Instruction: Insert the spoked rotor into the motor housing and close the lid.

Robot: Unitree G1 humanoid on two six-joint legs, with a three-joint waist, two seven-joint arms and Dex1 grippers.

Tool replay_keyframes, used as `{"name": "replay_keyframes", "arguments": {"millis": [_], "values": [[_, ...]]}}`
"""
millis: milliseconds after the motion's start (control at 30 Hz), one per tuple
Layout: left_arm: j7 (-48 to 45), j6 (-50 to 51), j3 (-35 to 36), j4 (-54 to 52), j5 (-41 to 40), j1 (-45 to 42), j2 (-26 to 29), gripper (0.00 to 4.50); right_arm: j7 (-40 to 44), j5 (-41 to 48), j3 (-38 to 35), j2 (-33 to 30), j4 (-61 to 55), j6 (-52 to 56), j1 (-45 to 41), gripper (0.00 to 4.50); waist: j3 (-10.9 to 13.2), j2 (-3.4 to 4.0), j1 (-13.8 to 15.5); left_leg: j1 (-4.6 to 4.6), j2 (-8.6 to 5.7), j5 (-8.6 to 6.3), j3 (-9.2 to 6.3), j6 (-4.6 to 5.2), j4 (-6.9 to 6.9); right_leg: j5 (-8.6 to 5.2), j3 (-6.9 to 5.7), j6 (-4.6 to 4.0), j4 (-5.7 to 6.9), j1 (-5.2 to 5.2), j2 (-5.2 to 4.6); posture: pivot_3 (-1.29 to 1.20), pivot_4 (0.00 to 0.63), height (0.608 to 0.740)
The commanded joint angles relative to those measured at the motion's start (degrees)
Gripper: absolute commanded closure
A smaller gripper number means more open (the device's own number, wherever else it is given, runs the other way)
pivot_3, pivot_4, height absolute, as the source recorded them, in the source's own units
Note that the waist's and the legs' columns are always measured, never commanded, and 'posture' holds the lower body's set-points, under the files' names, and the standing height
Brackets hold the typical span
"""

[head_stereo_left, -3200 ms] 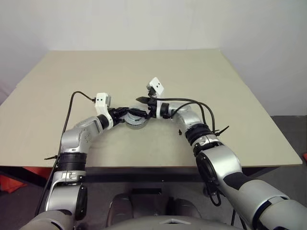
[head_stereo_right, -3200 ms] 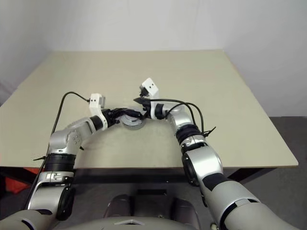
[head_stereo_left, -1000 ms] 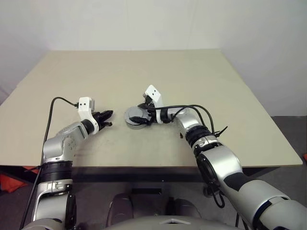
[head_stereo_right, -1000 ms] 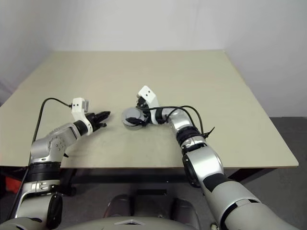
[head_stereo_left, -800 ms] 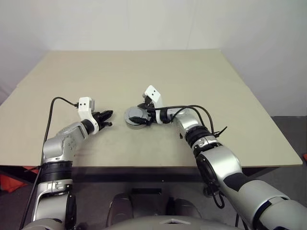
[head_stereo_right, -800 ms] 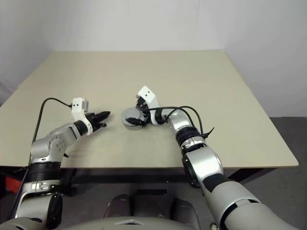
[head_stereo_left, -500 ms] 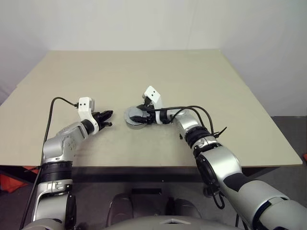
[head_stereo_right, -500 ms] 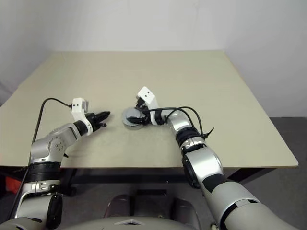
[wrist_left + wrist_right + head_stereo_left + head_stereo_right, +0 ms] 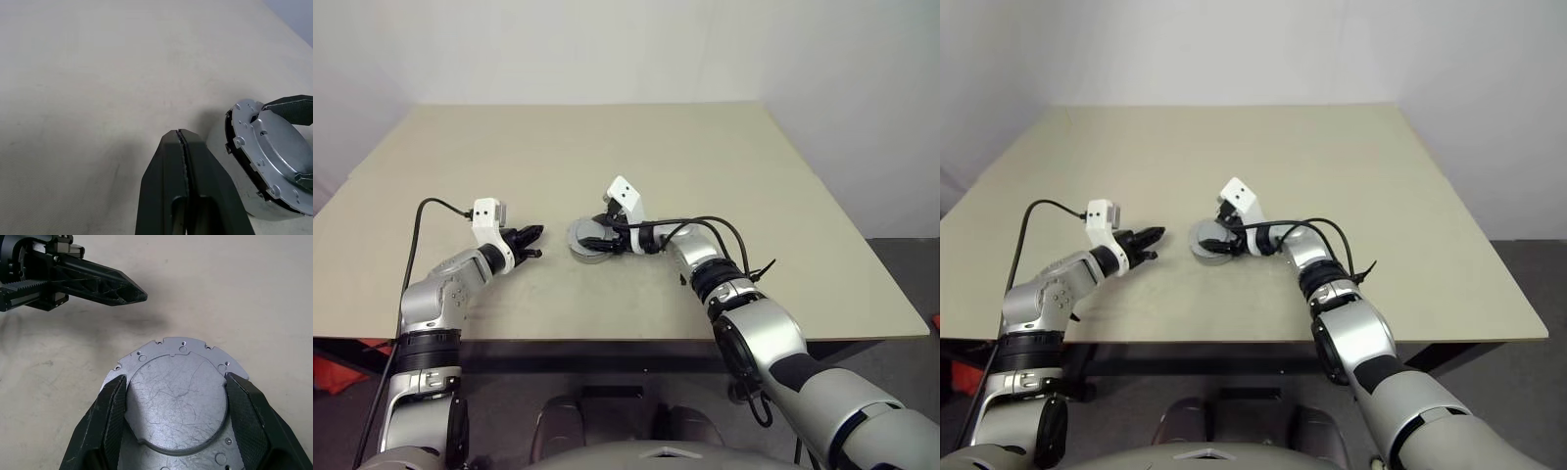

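The motor housing sits mid-table with the lid lying flat on top, a grey disc with small holes around its edge. My right gripper reaches in from the right, and its fingers press against both sides of the lid's raised centre. My left gripper is shut and empty, a short way left of the housing, pointing at it. The spoked rotor is hidden.
The beige table stretches bare around the housing, with a white wall behind it. The table's front edge runs just beyond my elbows, and a cable trails from each wrist.
Since the earliest frames my left gripper has pulled back to the left, off the housing. My right gripper has come down onto the lid. Over the last second nothing has visibly moved.
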Motion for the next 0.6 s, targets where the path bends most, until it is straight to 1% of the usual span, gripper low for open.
{"name": "replay_keyframes", "arguments": {"millis": [33, 200, 600], "values": [[0.0, -0.85, 0.34, -1.56, -0.27, -0.31, 0.6, 4.5, 0.4, -0.51, 0.26, -0.51, 0.09, -0.64, -0.82, 1.46, 0.0, 0.0, 0.0, 0.0, 0.0, 0.0, 0.0, 0.0, 0.0, 0.0, 0.0, 0.0, 0.0, 0.0, 0.0, 0.0, 0.0, 0.74], [-0.04, -0.7, 0.19, -1.7, -0.33, -0.25, 0.5, 4.5, -0.73, -1.38, 1.02, -0.18, 0.39, -1.6, -0.54, 1.46, 0.0, 0.0, -0.01, 0.01, 0.0, 0.0, 0.0, 0.0, 0.0, 0.0, 0.0, 0.0, 0.0, 0.0, 0.0, 0.0, 0.0, 0.74], [-0.05, -0.66, -0.2, -1.88, -0.43, -0.09, 0.11, 4.5, -0.18, -2.62, 2.14, -0.66, 1.0, -1.76, -0.4, 1.46, 0.0, 0.0, -0.01, 0.31, 0.0, 0.01, 0.0, -0.02, 0.0, -0.01, 0.03, 0.0, 0.08, 0.23, 0.0, 0.0, 0.0, 0.74]]}}
